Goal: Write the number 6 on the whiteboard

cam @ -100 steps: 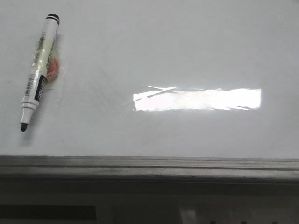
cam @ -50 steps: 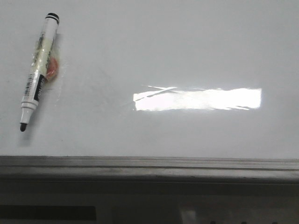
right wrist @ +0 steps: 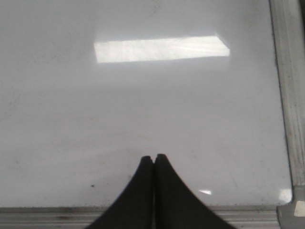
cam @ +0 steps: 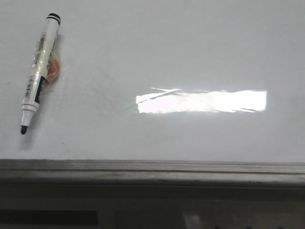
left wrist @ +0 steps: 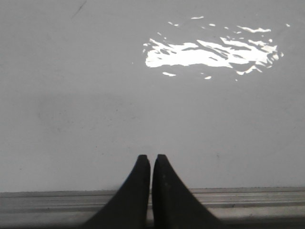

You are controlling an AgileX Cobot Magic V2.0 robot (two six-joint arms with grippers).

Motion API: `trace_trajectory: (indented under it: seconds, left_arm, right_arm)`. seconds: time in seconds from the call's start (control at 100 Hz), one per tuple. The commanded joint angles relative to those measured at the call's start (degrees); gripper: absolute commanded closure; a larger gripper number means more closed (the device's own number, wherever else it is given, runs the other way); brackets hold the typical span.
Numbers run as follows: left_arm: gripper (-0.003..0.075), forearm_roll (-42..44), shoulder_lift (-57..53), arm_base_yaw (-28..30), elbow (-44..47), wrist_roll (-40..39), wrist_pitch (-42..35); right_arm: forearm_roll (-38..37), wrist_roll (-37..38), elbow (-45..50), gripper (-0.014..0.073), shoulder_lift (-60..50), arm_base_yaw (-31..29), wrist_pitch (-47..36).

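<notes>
The whiteboard (cam: 157, 52) is glossy white and fills most of the front view. No number 6 shows on it in any view. A white marker (cam: 40, 72) with a black uncapped tip lies slanted on the board at the far left. My left gripper (left wrist: 151, 157) is shut and empty over the board's near edge. My right gripper (right wrist: 154, 156) is shut and empty over the board (right wrist: 143, 109) near a corner. Neither gripper shows in the front view.
A grey metal rail (cam: 152, 167) runs along the board's near edge; it also shows in the left wrist view (left wrist: 57, 202) and the right wrist view (right wrist: 288, 86). A bright rectangular light glare (cam: 200, 101) lies mid-board. A small orange thing (cam: 55, 70) sits beside the marker.
</notes>
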Motion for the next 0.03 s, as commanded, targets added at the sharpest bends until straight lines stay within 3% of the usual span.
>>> trace_trajectory:
  seconds: [0.0,0.02]
  left_arm:
    - [0.0741,-0.4,-1.7,0.0,1.3,-0.3,-3.4]
    - [0.0741,-0.4,-1.7,0.0,1.3,-0.3,-3.4]
  right_arm:
    - [-0.6,-0.3,0.8,0.0659,-1.0,-0.3,-1.0]
    - [-0.6,-0.3,0.8,0.0659,-1.0,-0.3,-1.0]
